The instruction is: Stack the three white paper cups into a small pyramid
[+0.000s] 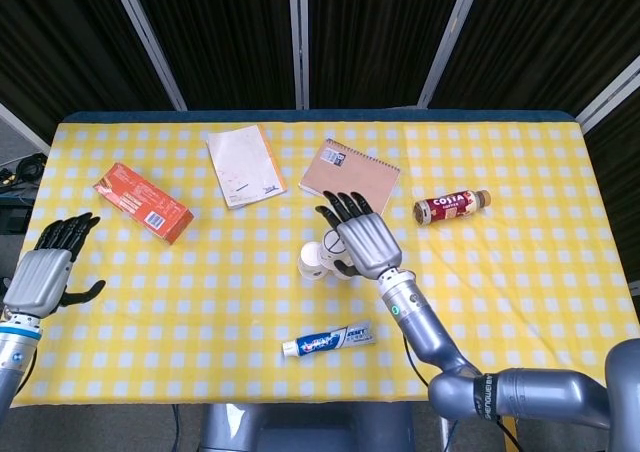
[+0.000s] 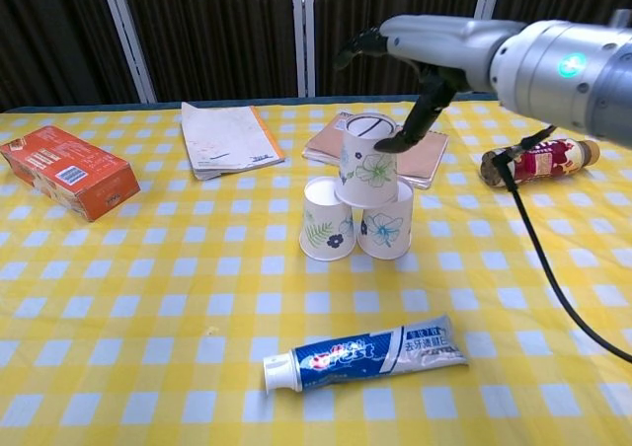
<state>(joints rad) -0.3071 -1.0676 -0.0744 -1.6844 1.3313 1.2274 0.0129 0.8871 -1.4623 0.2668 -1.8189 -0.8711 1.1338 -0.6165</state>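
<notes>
Three white paper cups stand stacked near the table's centre: two base cups (image 2: 355, 227) side by side, the top cup (image 2: 367, 165) resting across both. Your right hand (image 2: 410, 66) hovers at its one o'clock, fingers spread, one fingertip (image 2: 385, 145) at the rim; whether it touches, I cannot tell. Judged from this, you're at release: lift straight up without nudging. Your left hand (image 1: 45, 272) waits open-fingered at nine o'clock. From above, your right hand hides part of the stack.
</notes>
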